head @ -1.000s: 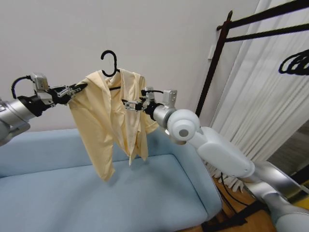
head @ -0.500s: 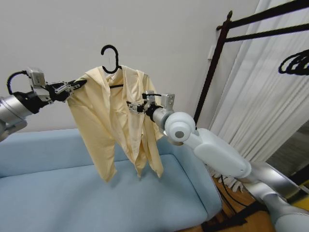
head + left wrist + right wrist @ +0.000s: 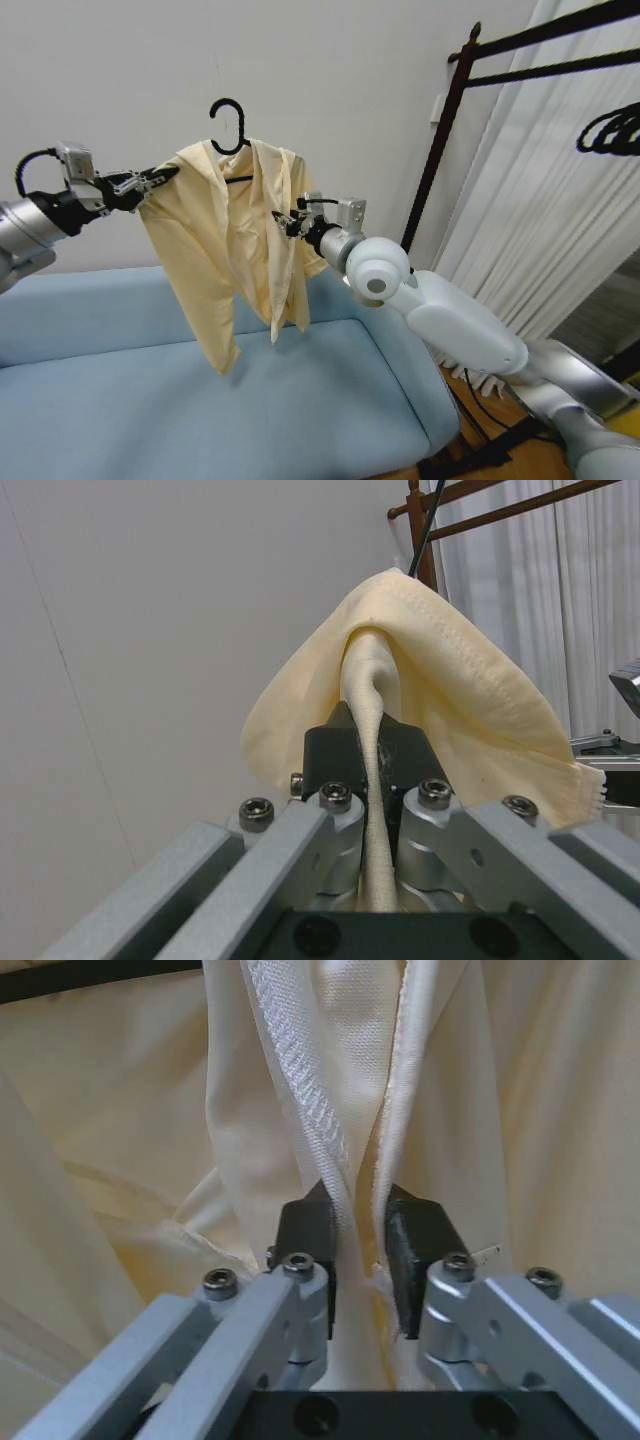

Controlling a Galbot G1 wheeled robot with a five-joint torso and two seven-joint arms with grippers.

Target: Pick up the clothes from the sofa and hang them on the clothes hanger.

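Head view: cream shirt [image 3: 235, 250] held aloft on a black hanger [image 3: 228, 120] between both grippers, above the blue sofa [image 3: 120, 400].

Compared with half a second ago, the right gripper [image 3: 286, 222] has shifted slightly toward the robot's right. The shirt's front panels, which then hung lower and wider, are now gathered up shorter. The left gripper [image 3: 158, 178] and the hanger's hook are where they were. This suggests the shirt is being adjusted on the hanger, not carried. It is off the sofa but well apart from the clothes rack [image 3: 450, 130] on the right. Right wrist view: the jaws stand narrowly apart, closing on the shirt's two front edges between the pads. Left wrist view: the jaws are clenched tight on a fold at the shoulder, with cloth bunched over them.
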